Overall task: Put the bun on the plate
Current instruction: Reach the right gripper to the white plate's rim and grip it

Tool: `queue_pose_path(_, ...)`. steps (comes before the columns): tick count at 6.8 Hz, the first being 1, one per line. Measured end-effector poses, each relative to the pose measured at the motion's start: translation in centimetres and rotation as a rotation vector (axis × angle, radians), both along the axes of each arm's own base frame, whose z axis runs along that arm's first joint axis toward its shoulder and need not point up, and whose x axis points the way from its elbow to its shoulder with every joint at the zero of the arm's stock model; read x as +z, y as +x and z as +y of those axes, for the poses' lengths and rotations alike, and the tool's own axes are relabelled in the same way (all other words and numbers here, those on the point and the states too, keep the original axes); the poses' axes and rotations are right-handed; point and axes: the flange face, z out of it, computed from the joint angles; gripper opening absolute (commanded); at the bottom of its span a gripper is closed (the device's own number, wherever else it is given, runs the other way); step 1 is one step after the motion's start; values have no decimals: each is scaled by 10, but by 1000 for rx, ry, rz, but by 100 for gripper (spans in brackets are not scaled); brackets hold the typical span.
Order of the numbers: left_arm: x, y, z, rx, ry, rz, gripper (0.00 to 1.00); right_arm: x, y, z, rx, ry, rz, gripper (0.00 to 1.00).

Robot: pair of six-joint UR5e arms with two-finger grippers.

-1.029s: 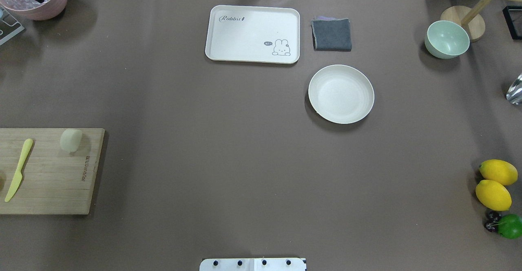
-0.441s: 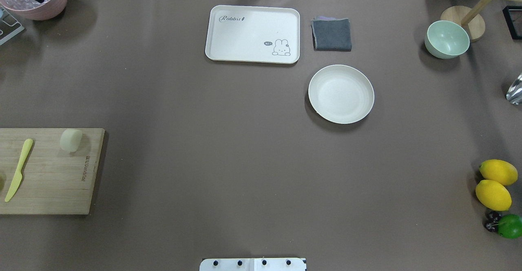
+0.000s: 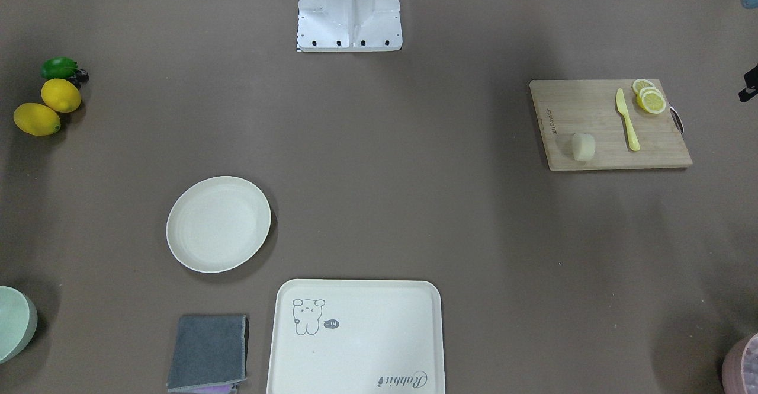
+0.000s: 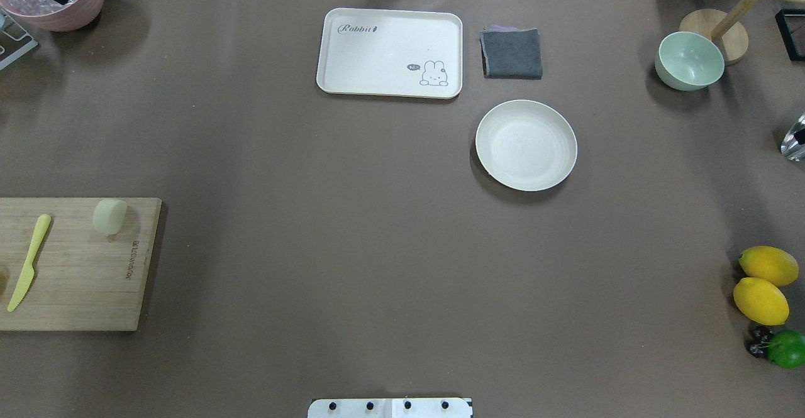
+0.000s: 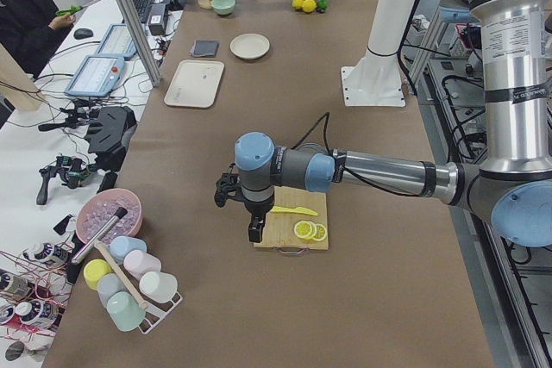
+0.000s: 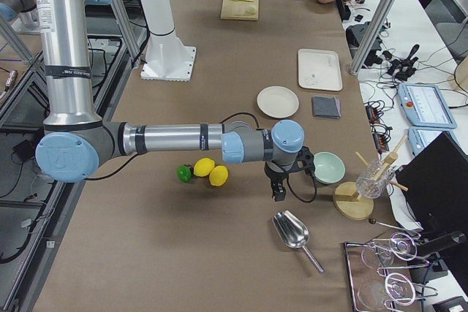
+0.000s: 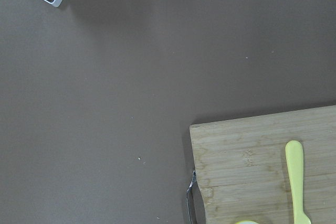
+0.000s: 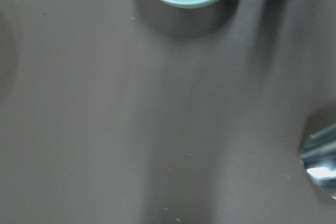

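The bun (image 4: 109, 217), a small pale rounded block, sits on the far right corner of a wooden cutting board (image 4: 82, 280) at the table's left edge; it also shows in the front-facing view as the bun (image 3: 583, 146). The round cream plate (image 4: 526, 145) lies bare right of centre, far from the bun. My left gripper (image 5: 253, 234) shows only in the left side view, pointing down beyond the board's outer end. My right gripper (image 6: 277, 195) shows in the right side view, hanging near the green bowl. Whether either is open or shut, I cannot tell.
A yellow knife (image 4: 28, 261) and lemon slices (image 3: 650, 99) share the board. A cream tray (image 4: 390, 52) and a grey cloth (image 4: 511, 53) lie at the back. A green bowl (image 4: 689, 60), lemons (image 4: 764, 283) and a metal scoop (image 6: 292, 233) sit at the right.
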Motion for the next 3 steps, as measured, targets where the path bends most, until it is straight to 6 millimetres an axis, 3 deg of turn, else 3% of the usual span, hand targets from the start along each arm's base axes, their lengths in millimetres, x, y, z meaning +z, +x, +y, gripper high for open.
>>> queue_pose_path(1, 1, 2, -1, 4, 0, 2, 98, -35, -41, -14, 11, -16, -29, 99)
queue_pose_path(3, 0, 2, 1, 7, 6, 4, 98, -113, -160, -41, 45, -42, 2, 86)
